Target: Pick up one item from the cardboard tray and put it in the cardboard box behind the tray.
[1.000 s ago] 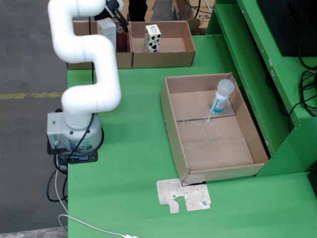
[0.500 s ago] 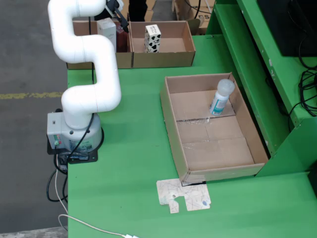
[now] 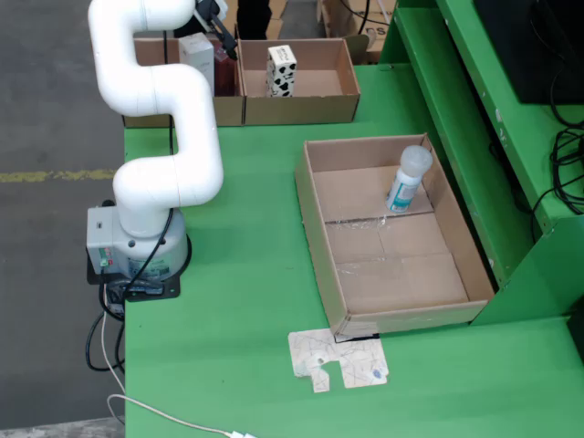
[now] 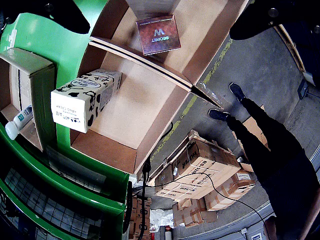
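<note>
Pincer above the rear boxes; we cannot tell its state. Directly below it stands a dark red carton in one box; the cow-patterned carton occupies the neighbouring box. Bottle in the tray, well apart.

— Where do we look from? — In the still view from above, we stand high and far, facing down on the green table. — And the view that rides on the gripper? — We hang close over the back boxes, tilted. Both show the cow-patterned carton.
</note>
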You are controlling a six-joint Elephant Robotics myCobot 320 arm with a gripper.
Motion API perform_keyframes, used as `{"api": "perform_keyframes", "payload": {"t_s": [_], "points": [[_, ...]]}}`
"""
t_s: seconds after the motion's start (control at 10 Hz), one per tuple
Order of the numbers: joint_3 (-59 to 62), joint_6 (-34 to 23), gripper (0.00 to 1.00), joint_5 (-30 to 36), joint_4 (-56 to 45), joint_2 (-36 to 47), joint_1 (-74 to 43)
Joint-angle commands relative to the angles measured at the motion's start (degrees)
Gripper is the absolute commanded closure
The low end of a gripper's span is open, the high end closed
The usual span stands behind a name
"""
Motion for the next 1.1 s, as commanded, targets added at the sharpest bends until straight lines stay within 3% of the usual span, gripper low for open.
{"api": "perform_keyframes", "payload": {"t_s": [0.0,0.7,1.0], "points": [[1.5,0.4,0.0,-0.7,0.9,1.7,0.2],[1.5,-1.0,0.0,-2.0,3.0,1.6,0.0],[1.5,-6.1,0.0,-7.4,8.9,1.5,-0.4]]}}
